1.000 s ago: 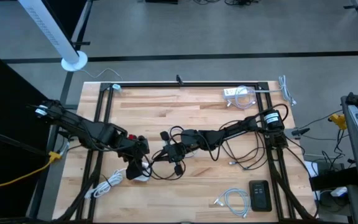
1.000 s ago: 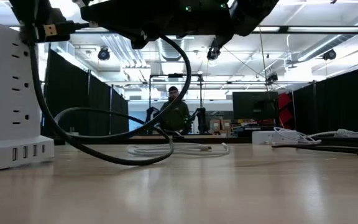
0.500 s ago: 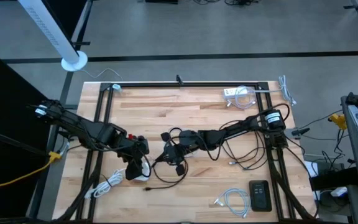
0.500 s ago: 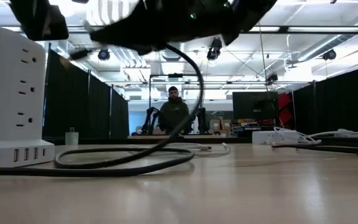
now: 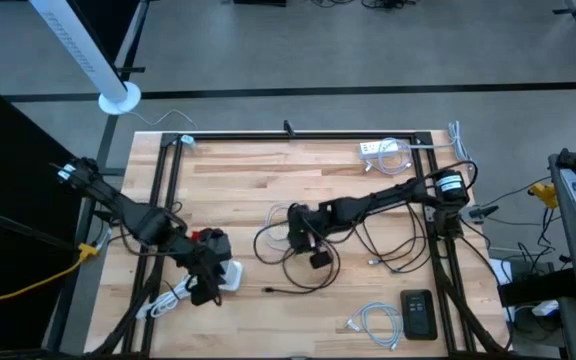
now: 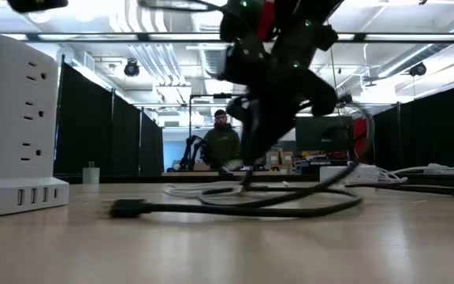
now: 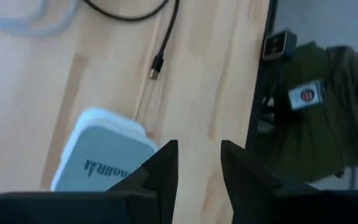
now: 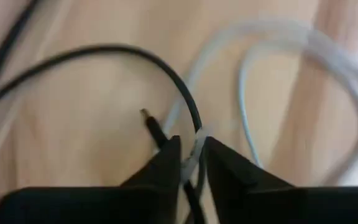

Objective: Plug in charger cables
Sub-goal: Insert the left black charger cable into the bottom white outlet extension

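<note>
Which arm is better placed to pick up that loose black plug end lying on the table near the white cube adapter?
Probably the left. The left gripper sits open beside the white cube adapter, with the black cable's plug tip lying free close by. The right gripper is farther off, over the cable tangle.

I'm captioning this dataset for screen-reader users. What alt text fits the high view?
Seen from above, two dark robot arms reach over a wooden table: the right gripper sits in a tangle of black cable, and the left gripper hovers by a white power adapter. White coiled cables and a small black device lie near the front edge.
</note>
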Available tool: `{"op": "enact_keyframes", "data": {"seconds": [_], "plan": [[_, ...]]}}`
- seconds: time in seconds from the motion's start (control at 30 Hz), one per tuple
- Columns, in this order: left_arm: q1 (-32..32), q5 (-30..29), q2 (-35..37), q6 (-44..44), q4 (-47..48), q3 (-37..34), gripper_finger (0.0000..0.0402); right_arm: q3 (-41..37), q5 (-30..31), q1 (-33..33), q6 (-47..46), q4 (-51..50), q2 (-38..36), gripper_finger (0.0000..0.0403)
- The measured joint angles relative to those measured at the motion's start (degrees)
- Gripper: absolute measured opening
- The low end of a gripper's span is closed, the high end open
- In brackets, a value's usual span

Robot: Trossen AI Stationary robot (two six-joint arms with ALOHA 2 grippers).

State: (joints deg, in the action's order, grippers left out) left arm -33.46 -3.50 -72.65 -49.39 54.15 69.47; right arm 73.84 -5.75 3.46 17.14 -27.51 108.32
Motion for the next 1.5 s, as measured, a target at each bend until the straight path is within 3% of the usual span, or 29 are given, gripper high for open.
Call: {"op": "enact_keyframes", "data": {"seconds": [0.1,0.27,0.47,0.6,0.87,1.33,1.5], "plan": [[-2.1,-3.5,0.4,0.0,0.2,1.2,0.0103,0.0,0.2,-0.4,-3.0,-3.3,-1.5,0.0122],[-3.2,-6.0,0.8,0.0,0.5,1.8,0.0103,-0.1,-0.3,2.0,-6.7,0.3,-4.2,0.0209],[-3.2,-7.4,1.0,1.1,0.8,1.8,0.0103,0.0,-9.1,6.7,-14.2,19.9,-0.7,0.0258],[-3.3,-7.8,1.1,2.1,0.9,1.7,0.0103,-0.2,-8.1,10.4,-20.4,29.4,5.0,0.0249],[-3.3,-7.9,1.4,4.4,1.8,1.7,0.0103,-0.2,7.6,14.0,-30.5,33.2,10.3,0.0201],[-3.3,-8.0,1.6,5.2,3.0,1.7,0.0103,0.1,8.2,15.4,-41.8,39.2,16.7,0.0165],[-3.3,-8.0,1.6,5.2,3.0,1.7,0.0103,0.0,10.3,15.5,-42.3,39.3,16.7,0.0114]]}}
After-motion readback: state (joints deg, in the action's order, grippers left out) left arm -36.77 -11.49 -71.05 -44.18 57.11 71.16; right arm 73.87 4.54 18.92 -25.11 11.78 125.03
